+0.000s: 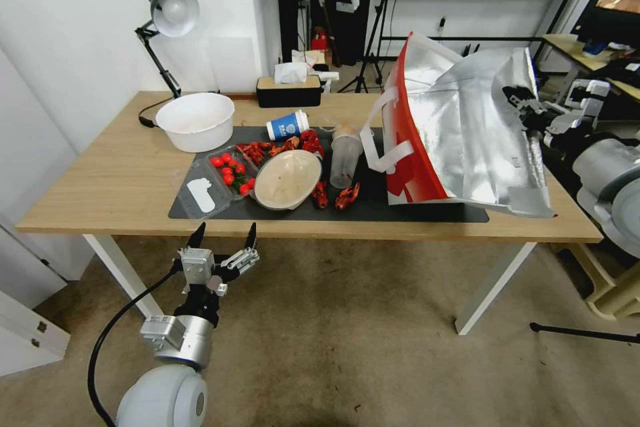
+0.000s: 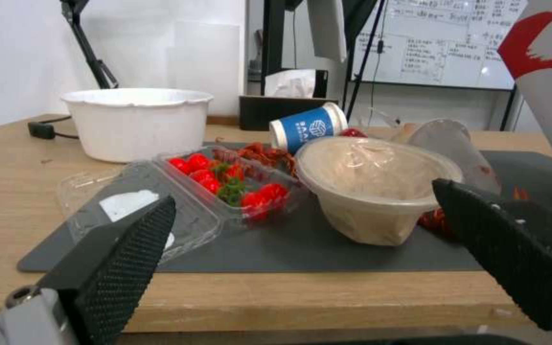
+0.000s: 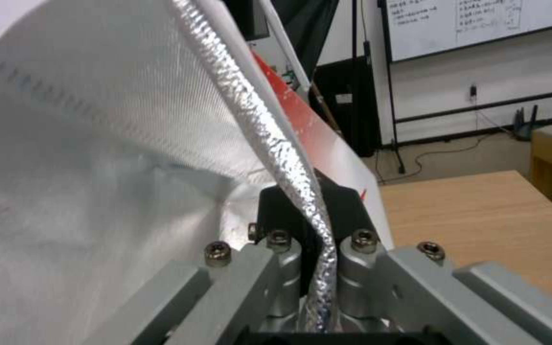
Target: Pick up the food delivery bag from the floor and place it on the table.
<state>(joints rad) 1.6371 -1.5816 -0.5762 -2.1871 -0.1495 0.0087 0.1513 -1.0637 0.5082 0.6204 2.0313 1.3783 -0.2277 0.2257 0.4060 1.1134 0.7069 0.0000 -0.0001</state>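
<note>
The bag (image 1: 467, 127) stands on the table's (image 1: 100, 193) right end, leaning. The right gripper (image 1: 527, 107) pinches its foil rim; better to settle the base flat before letting go. The left gripper (image 1: 223, 237) hangs spread below the table edge.

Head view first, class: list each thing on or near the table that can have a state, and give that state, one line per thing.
Food delivery bag: on the table, mouth open, foil edge pinched.
Right gripper: shut on the bag's foil edge.
Left gripper: open, below the table's front edge.
Blue paper cup: tipped on its side.
Clear plastic cup: on its side, lidded.
Tomato box: lid open.
Beige bowl: tilted.
White bowl: upright, empty.
</note>
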